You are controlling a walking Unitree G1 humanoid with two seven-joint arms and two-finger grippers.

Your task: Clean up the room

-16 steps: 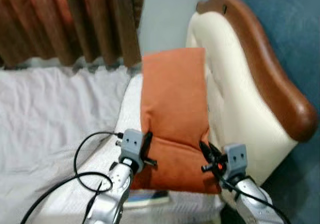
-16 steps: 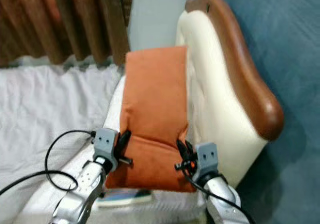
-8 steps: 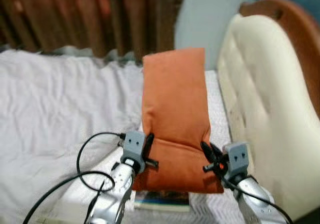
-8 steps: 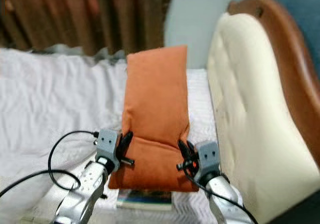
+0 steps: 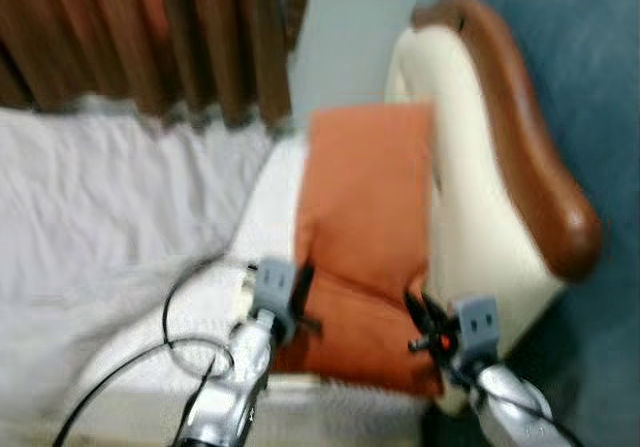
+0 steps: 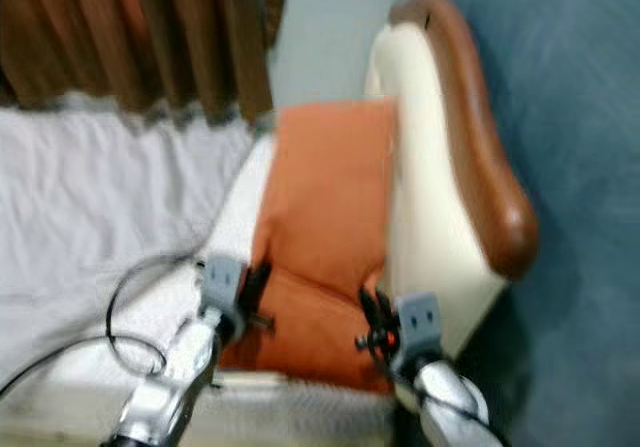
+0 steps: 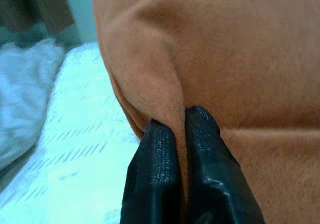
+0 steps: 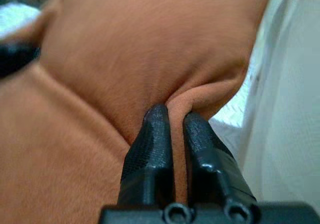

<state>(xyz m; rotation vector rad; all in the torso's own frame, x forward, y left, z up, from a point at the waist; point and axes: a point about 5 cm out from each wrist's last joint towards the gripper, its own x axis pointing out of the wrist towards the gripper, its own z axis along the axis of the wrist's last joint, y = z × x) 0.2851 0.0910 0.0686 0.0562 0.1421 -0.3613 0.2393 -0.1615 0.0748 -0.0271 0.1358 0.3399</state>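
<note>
Pillow (image 5: 365,237) held above bed (image 5: 110,227), headboard (image 5: 500,167) right, curtain (image 5: 150,37) behind.

- The left gripper (image 7: 172,129) is pinched onto a fold at the edge of the orange pillow (image 5: 365,227), so no gap is left between its fingers (image 7: 155,149).
- Outward from those fingers lies open white bedding (image 5: 110,217), low and flat.
- The right gripper (image 8: 171,120) pinches the pillow's other edge, fabric filling its fingers too.
- Just outside the right fingers stands the cream padded headboard (image 5: 470,217), leaving only a narrow strip of mattress between.
- Ahead of both grippers the pillow rises and blocks the way; beyond it hang brown curtains (image 5: 150,37).
- A black cable (image 5: 190,327) loops beside the left arm.
</note>
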